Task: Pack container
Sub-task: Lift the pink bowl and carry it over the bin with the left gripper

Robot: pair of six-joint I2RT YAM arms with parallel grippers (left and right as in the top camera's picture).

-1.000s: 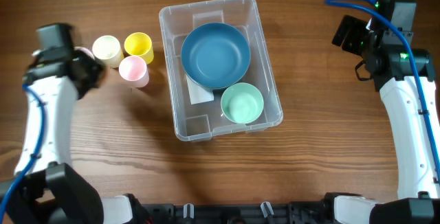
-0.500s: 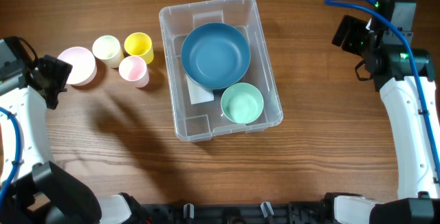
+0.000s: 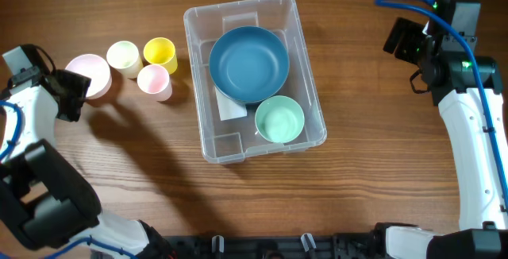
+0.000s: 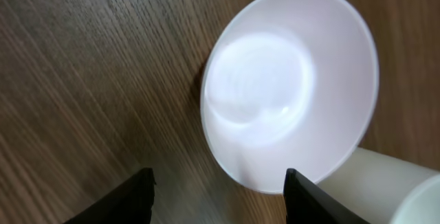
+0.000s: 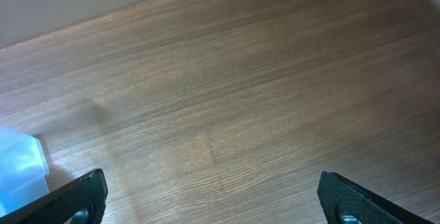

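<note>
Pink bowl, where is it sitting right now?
In the overhead view, the pink bowl sits at the table's far left, outside the container, right beside the cream cup, with the left gripper at its left edge.

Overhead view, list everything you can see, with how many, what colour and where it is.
container: one, clear plastic, middle of the table
blue bowl: one, blue, inside the container, far half
green bowl: one, pale green, inside the container, near right corner
label: one, white, on the container's bottom, partly under the blue bowl
pink bowl: one, pale pink, far left on the table
cream cup: one, cream, just right of the pink bowl
yellow cup: one, yellow, right of the cream cup
pink cup: one, pink, just in front of the other two cups
table: one, brown wood
left gripper: one, black, open, beside the pink bowl
right gripper: one, black, open, empty, over bare wood at far right
</note>
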